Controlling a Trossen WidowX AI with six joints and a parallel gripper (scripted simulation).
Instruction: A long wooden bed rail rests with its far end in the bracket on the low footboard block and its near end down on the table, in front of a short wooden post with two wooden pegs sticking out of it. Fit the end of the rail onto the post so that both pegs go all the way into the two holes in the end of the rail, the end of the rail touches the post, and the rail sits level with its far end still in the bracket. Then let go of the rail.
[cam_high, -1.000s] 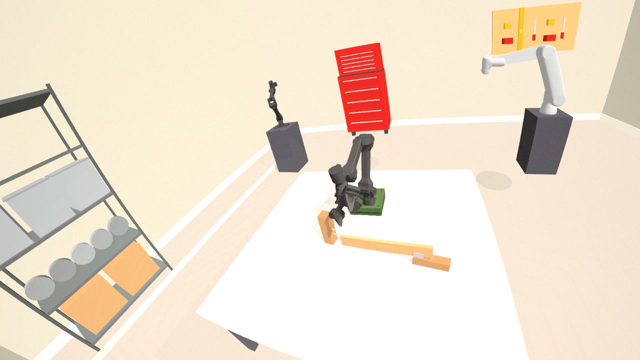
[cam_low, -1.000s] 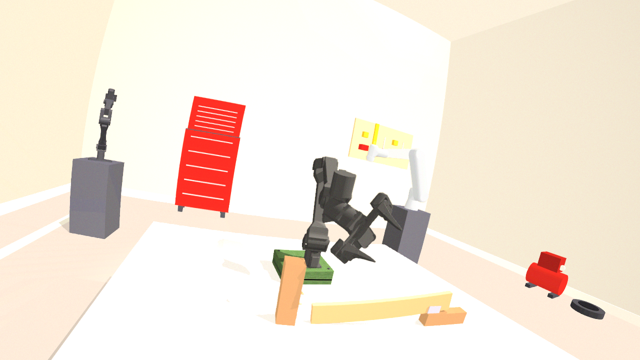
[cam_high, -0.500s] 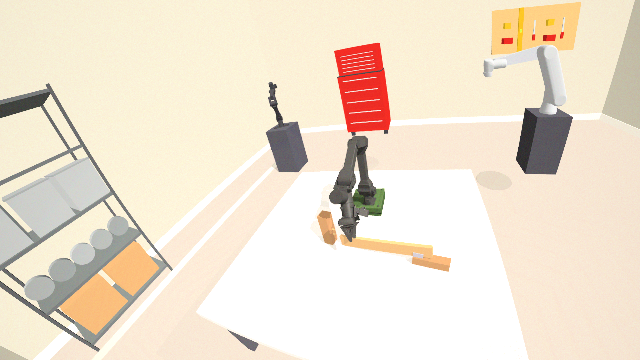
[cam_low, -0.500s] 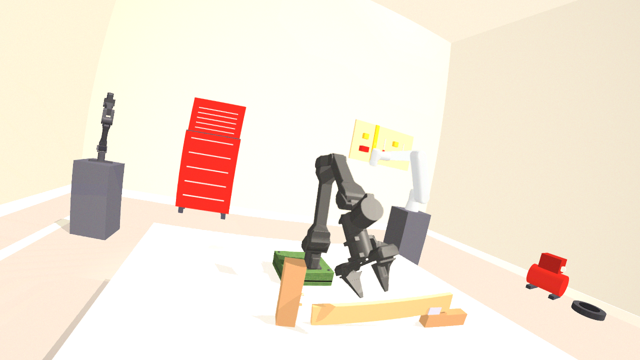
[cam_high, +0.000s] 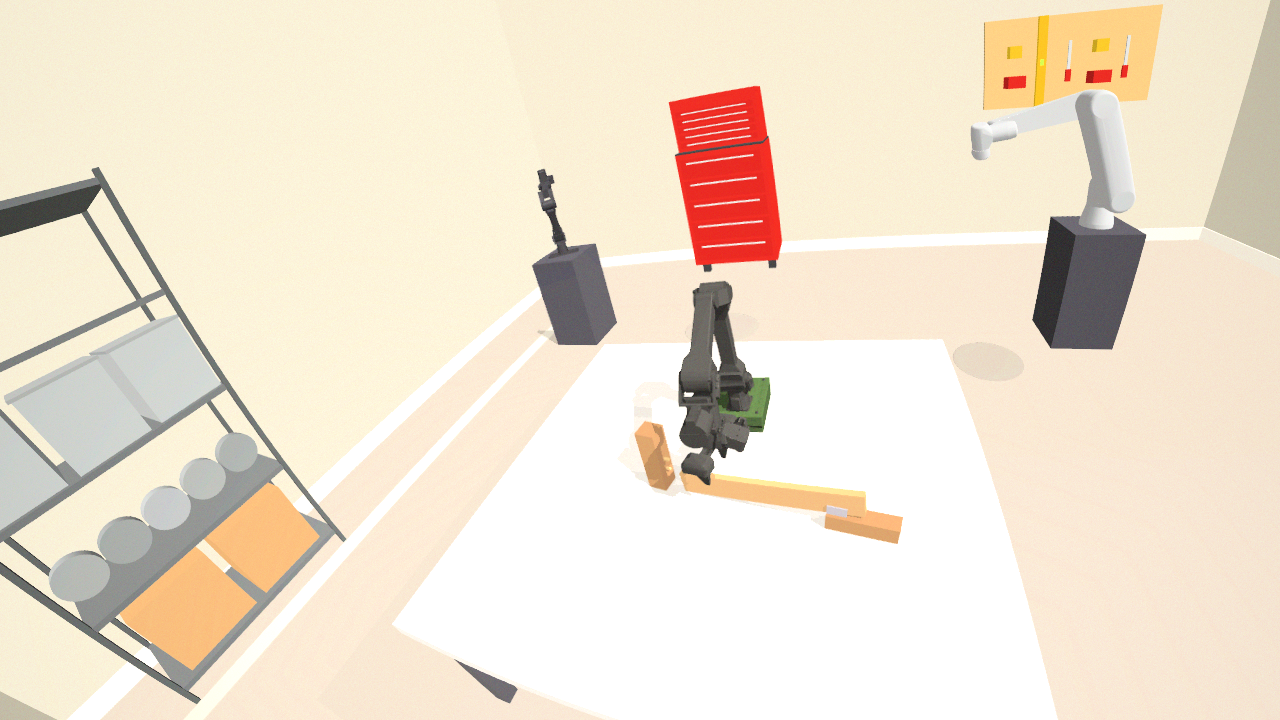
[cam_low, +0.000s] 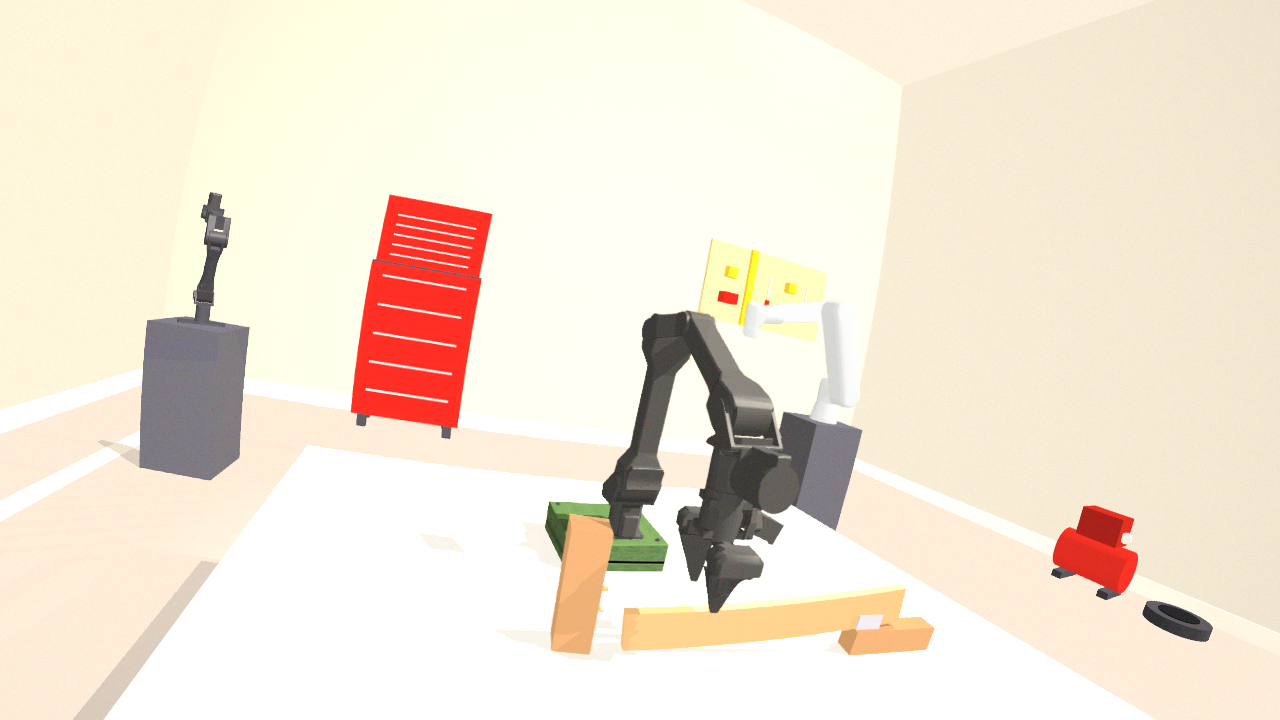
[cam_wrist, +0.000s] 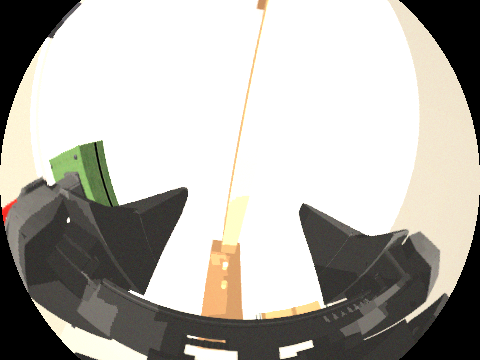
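Note:
The wooden rail (cam_high: 778, 495) (cam_low: 671, 629) (cam_wrist: 237, 220) slopes down from the bracket (cam_high: 836, 511) (cam_low: 869, 621) on the footboard block (cam_high: 868, 526) (cam_low: 895, 637) to the table. Its near end stands a small gap away from the upright post (cam_high: 654, 456) (cam_low: 580, 586) (cam_wrist: 215, 297). Two pegs, one upper (cam_wrist: 225, 265) and one lower (cam_wrist: 223, 285), stick out of the post towards the rail. My gripper (cam_high: 714, 468) (cam_low: 705, 593) (cam_wrist: 244, 197) is open and empty, pointing down over the rail's near part. In the wrist view the rail runs between its fingers. The rail's holes are hidden.
The green base (cam_high: 759, 404) (cam_low: 637, 556) (cam_wrist: 90, 172) of my arm stands on the white table (cam_high: 554, 573) (cam_low: 358, 573) behind the post and rail. A red cabinet, shelving and other arms on pedestals stand away from the table.

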